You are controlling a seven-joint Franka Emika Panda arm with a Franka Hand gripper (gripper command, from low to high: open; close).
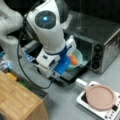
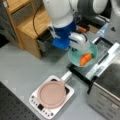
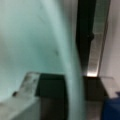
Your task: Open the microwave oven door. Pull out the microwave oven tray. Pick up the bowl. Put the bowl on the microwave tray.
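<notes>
While the claw (image 2: 78,50) grips the rim of the mint-green bowl (image 2: 86,51), its fingers are clamped on the bowl's wall, one inside and one outside, which the wrist view confirms: the pale teal bowl (image 3: 32,37) fills the frame with the rim curving between the metal fingers (image 3: 26,82). Holding by the rim likely keeps the bowl level, so the orange item (image 2: 85,58) inside it stays put. In both front views the bowl sits at or just over the black tray (image 1: 75,75), which is pulled out of the microwave oven (image 1: 100,42); whether the bowl already rests on the tray or hangs just above it cannot be told. Below the tray, the door (image 2: 105,62) lies swung down and open in front of the oven. Above the claw, the arm's white wrist (image 1: 50,32) points steeply down, tilted toward the oven mouth, with blue parts at the claw's base. On the table (image 2: 25,67), apart from the oven on the side away from the arm, a flat pink disc (image 2: 52,94) rests on a small white appliance (image 2: 41,107).
</notes>
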